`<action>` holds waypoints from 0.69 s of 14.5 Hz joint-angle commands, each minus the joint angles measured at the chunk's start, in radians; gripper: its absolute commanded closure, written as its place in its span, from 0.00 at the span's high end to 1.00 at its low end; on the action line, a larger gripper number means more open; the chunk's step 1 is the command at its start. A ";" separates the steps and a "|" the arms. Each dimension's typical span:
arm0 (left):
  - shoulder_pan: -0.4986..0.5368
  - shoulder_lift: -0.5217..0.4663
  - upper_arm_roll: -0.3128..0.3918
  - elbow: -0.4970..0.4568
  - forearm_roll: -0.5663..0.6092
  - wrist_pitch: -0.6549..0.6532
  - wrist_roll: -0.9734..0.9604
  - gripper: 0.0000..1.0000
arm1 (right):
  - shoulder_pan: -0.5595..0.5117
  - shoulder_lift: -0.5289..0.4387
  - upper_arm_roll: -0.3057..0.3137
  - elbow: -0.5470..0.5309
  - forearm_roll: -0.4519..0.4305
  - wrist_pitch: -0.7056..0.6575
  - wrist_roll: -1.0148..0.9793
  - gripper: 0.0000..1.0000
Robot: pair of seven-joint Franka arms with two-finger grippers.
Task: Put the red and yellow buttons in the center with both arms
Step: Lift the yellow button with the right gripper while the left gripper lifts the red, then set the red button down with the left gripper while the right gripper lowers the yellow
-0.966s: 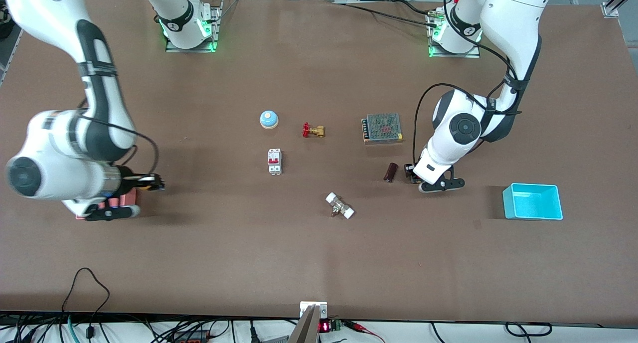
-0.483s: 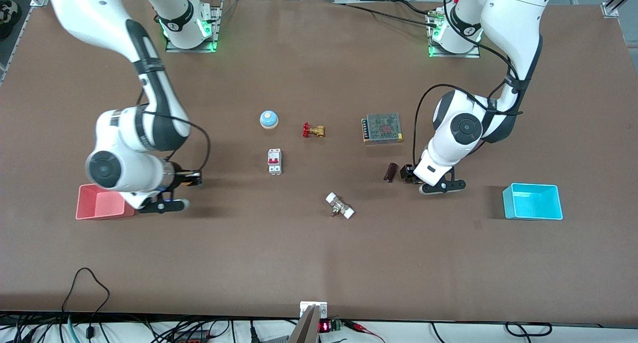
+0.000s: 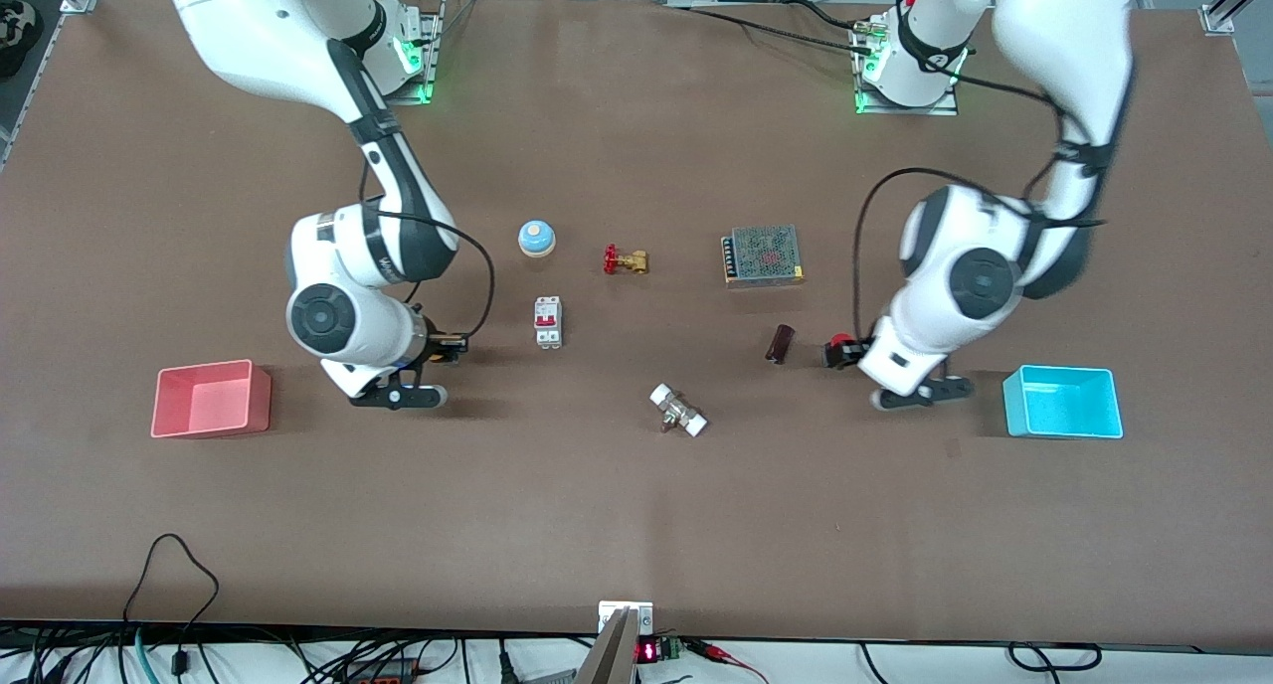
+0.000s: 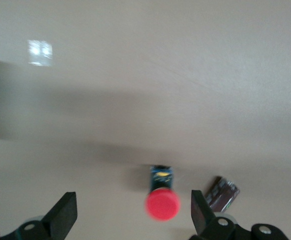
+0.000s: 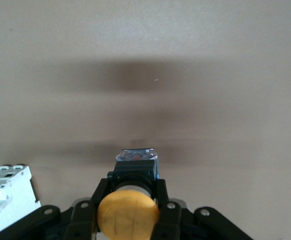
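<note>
The red button (image 3: 841, 349) rests on the brown table beside a dark cylinder (image 3: 780, 343), toward the left arm's end. My left gripper (image 3: 859, 358) is open well above it. In the left wrist view the red button (image 4: 162, 204) lies free between the spread fingers (image 4: 65, 214), closer to one than the other, touching neither. My right gripper (image 3: 448, 347) is shut on the yellow button (image 5: 128, 216), low over the table beside the white circuit breaker (image 3: 548, 321). In the front view that button is mostly hidden by the hand.
A blue-and-white bell (image 3: 536, 238), a brass valve (image 3: 625, 259) and a mesh-topped power supply (image 3: 763, 256) lie farther from the camera. A white-ended fitting (image 3: 678, 410) lies nearer. The pink bin (image 3: 211, 398) and cyan bin (image 3: 1061, 402) stand at the table's two ends.
My right arm has carried the yellow button from the pink bin toward the middle. My left gripper has opened, let go of the red button and drawn back toward the cyan bin.
</note>
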 commanded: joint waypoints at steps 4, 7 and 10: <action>0.152 -0.039 -0.007 0.176 -0.009 -0.271 0.268 1.00 | 0.031 0.025 -0.008 -0.008 0.010 0.042 0.058 0.36; 0.206 -0.070 -0.008 0.197 -0.012 -0.320 0.345 1.00 | 0.030 0.037 -0.008 -0.007 0.010 0.044 0.058 0.41; 0.222 -0.067 -0.007 0.283 -0.011 -0.419 0.376 1.00 | 0.030 0.039 -0.008 -0.008 0.010 0.042 0.058 0.43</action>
